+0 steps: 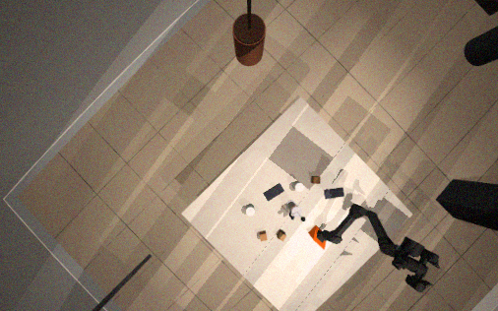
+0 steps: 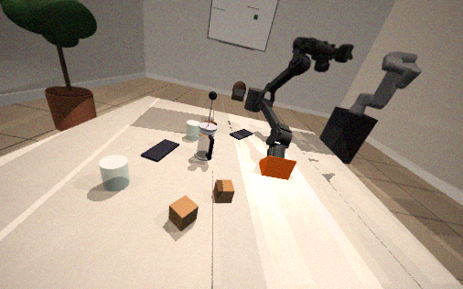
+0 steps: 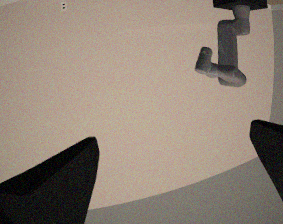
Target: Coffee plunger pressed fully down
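Observation:
The coffee press (image 2: 205, 143) (image 1: 292, 209) stands upright near the middle of the white table (image 2: 67, 229) (image 1: 279, 276). It is a clear glass body with a thin rod and a black plunger knob (image 2: 212, 95) (image 1: 302, 218) raised high above the lid. My gripper (image 2: 348, 48) (image 1: 418, 284) (image 3: 177, 137) is open and empty. It is held high in the air, far to the right of the press, and points away from it toward the wall. The press does not show in the wrist view.
An orange bin (image 2: 277, 166) (image 1: 316, 236) sits at the arm's base. Two pale cylinders (image 2: 114, 171) (image 2: 192, 129), two dark flat pads (image 2: 159, 150) (image 2: 241, 133) and three brown boxes (image 2: 183, 211) (image 2: 223, 190) lie around the press. A black box with a grey arm (image 2: 348, 133) (image 3: 221, 63) stands off the table.

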Tool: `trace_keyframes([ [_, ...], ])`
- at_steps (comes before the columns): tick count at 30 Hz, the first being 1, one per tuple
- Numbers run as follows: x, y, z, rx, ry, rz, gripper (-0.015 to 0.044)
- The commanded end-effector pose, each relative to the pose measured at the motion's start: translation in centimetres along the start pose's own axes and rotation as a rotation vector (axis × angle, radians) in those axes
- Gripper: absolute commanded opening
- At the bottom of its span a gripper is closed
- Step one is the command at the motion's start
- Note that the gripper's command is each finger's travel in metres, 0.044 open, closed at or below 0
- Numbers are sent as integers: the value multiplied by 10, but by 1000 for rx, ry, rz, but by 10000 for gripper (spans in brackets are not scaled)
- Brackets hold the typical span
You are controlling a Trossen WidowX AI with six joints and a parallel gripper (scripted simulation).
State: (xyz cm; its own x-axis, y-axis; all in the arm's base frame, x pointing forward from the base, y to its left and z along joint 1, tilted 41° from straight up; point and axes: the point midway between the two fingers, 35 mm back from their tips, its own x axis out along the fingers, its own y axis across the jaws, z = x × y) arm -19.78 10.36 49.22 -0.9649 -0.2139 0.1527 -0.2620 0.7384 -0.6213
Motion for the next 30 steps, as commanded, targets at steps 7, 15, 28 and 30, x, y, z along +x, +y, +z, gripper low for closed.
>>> trace_keyframes([
  [7,-11,28,-26,193,153,77,440],
  [15,-53,85,-65,485,462,206,440],
  [28,-210,214,-92,1231,1464,292,440],
  [30,-239,229,-83,1315,1649,277,440],
])
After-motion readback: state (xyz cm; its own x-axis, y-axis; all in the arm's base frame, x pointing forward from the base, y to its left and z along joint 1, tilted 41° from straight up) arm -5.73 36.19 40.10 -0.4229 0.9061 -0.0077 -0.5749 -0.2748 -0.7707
